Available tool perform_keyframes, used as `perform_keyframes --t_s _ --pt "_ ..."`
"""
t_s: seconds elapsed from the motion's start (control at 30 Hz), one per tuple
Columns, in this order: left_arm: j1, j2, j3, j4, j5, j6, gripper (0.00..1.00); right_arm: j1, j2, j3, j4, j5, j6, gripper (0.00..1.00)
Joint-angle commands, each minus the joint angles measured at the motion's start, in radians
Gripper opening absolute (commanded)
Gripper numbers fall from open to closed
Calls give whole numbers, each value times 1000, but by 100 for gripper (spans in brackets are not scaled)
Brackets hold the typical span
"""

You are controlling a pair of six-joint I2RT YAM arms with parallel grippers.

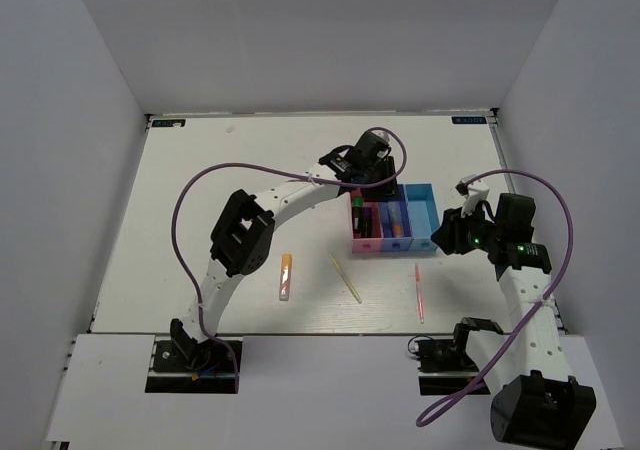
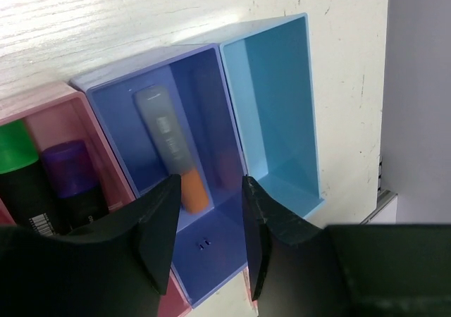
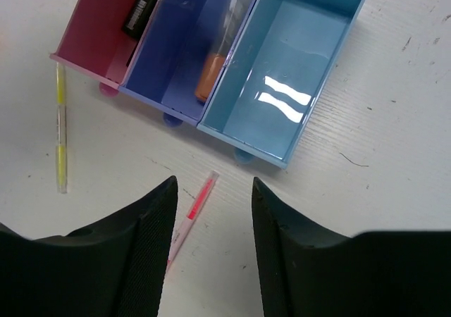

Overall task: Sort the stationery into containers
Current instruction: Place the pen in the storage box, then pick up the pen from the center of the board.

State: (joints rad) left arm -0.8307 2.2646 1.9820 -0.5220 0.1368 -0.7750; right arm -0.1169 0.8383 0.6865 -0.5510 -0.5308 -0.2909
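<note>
The left gripper (image 2: pixel 208 243) hung over the far end of the dark blue bin (image 2: pixel 204 98), its two fingers spread apart with nothing between them. In that bin lay an orange-capped marker (image 2: pixel 169 144); its grey body was blurred and the print on it could not be read. To the left, the pink bin (image 2: pixel 99 137) was cut off by the frame edge. It held a green-capped marker (image 2: pixel 15 148) and a purple-capped marker (image 2: pixel 69 168), their dark barrels partly hidden behind the left finger. The light blue bin (image 2: pixel 275 98) stood on the right, joined to the dark blue one.

The right gripper (image 3: pixel 211 243) was likewise wide open and held nothing, above the table (image 3: pixel 366 190) just right of the bins. The pink-red pen (image 3: pixel 194 208) lay on the table below the gap, its near end lost behind a finger. The yellow pen (image 3: pixel 62 127) lay farther left, near the pink bin's corner.

From above, the left arm's wrist covered the far ends of the pink and dark blue bins, and neither gripper's fingers could be made out. The orange-pink highlighter (image 1: pixel 286 275) lay well to the left of the bins.
</note>
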Motion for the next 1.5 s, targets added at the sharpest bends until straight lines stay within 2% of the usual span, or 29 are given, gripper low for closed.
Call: perform_keyframes --t_s 0.0,0.07,0.13,0.17,0.2,0.23,0.27,0.3,0.33,0.37,0.4,0.43,0.47,0.5,0.57,0.67,0.77,1.33,1.4,1.47 --pt "-5 -63 37 10 1 20 51 -1 -12 8 11 -17 -1 50" --pt "-8 -82 22 5 1 35 51 -4 -11 7 11 -18 -1 51" --pt "-8 -121 0 -1 -6 46 43 -4 -15 8 10 -18 1 51" --pt "-5 -161 -17 -3 -6 66 16 -4 -13 8 10 -18 1 45" --pt "-8 -186 -108 0 -26 71 4 -6 -15 10 7 -18 -1 38" --pt "-14 -280 -142 -10 -48 80 0 -6 -18 8 8 -17 -1 25" --pt "-15 -316 -179 -22 -95 107 0 -7 -18 5 11 -15 1 0" --pt "-19 -351 -309 -48 -129 120 0 -9 -24 4 11 -12 2 0" --pt "-27 -388 -354 -85 -181 134 0 -9 -28 2 16 -12 4 0" --pt "-28 -499 -435 -110 -269 144 6 -9 -28 -1 16 -12 3 0" --pt "-31 -531 -466 -204 -308 157 13 -9 -25 1 17 -11 2 24" --pt "-31 -584 -523 -246 -412 157 22 -7 -22 2 19 -14 2 44" --pt "-27 -605 -549 -287 -439 157 31 -7 -21 5 13 -15 4 57" --pt "-19 -646 -598 -355 -456 166 44 -9 -15 7 8 -15 3 63" --pt "-4 -668 -726 -423 -473 160 53 -7 -8 8 8 -23 -4 63" --pt "4 -721 -874 -405 -450 142 57 -9 -1 8 10 -23 -4 60" --pt "5 -743 -955 -362 -425 117 61 -7 1 7 8 -23 -4 60" --pt "5 -610 -1037 -197 -345 72 64 -9 4 7 6 -23 -1 60" --pt "7 -597 -1037 -185 -347 71 55 -10 4 5 6 -23 -2 60" --pt "4 -582 -1037 -182 -350 71 37 -9 2 7 3 -24 -4 58"
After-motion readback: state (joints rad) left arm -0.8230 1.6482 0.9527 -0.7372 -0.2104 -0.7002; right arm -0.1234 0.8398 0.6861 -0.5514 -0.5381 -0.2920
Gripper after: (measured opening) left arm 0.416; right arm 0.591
